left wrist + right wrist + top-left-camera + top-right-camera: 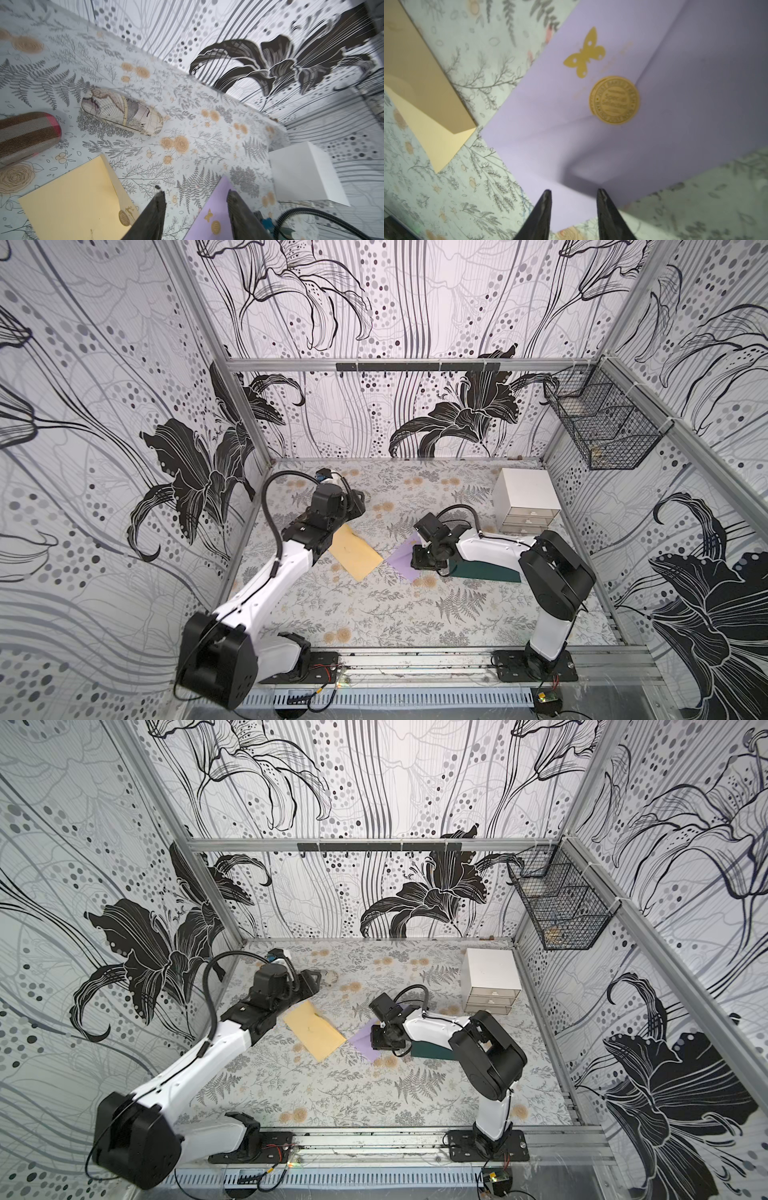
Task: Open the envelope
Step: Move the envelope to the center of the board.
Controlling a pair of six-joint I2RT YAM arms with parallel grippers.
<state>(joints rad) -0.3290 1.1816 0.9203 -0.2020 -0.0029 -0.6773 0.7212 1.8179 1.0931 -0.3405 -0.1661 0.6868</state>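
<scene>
— So, where's the lilac paper envelope [550,135]?
— Flat on the floral tabletop [374,605], beside the yellow paper envelope [356,552]; right hand [573,192] over it, spread apart and empty, left hand [195,193] also apart and empty, but high above the table, not over the lilac one

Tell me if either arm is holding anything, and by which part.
Nothing is held. The left fingers stand apart over the table; the right fingers stand apart over the purple envelope, with nothing between them.
</scene>
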